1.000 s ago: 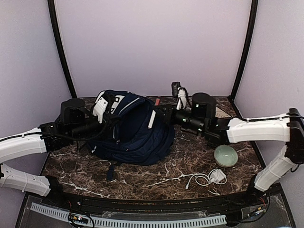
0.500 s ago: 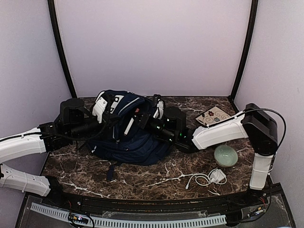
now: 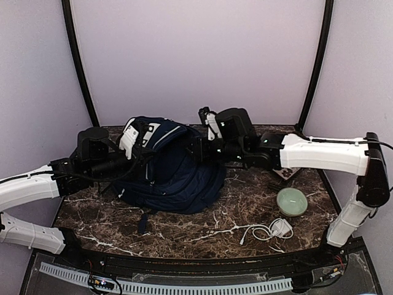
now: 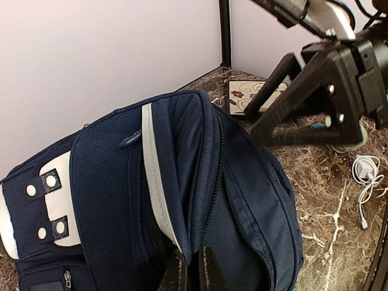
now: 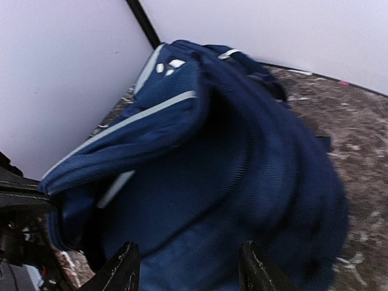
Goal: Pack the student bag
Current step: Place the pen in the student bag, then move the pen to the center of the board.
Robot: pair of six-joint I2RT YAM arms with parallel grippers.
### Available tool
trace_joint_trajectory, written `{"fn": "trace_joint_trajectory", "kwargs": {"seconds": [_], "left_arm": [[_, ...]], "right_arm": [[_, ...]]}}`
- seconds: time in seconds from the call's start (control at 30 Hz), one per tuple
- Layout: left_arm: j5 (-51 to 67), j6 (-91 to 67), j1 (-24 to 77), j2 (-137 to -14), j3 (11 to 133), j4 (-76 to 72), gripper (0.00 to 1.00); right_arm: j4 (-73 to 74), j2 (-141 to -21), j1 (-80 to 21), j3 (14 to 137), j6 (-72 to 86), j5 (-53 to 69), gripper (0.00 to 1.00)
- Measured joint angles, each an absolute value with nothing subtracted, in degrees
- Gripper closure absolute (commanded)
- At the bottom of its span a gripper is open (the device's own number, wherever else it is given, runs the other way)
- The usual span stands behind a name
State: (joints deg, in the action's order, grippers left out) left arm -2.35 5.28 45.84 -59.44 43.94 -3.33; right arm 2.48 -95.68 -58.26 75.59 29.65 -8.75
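My left hand is clenched on a fold of dark fabric at the opening of the student bag. Its two fingers are pressed together with the cloth pinched between them. Outward from that grip, a white stripe runs along the edge of the raised flap. A white patch with studded tabs sits off to the left.

My right hand is released, its fingers spread with nothing between them. It hovers close by the bag's upper right side.

The bag lies slumped toward the back left of the dark marbled surface. Well apart from it on the right sits a pale green bowl. Nearer the front edge is a white charger with its cable. A patterned card lies toward the back right corner.
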Motion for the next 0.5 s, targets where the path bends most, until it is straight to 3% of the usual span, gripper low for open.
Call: {"fn": "trace_joint_trajectory", "kwargs": {"seconds": [0.27, 0.5], "left_arm": [[-2.37, 5.28, 45.84, -59.33, 43.94, -3.29, 1.0], [-2.35, 5.26, 45.84, -59.33, 43.94, -3.25, 1.0]], "right_arm": [[32.25, -83.18, -43.66, 77.62, 22.41, -17.28, 0.32], [44.25, -83.26, -27.86, 69.38, 17.19, -14.66, 0.23]]}}
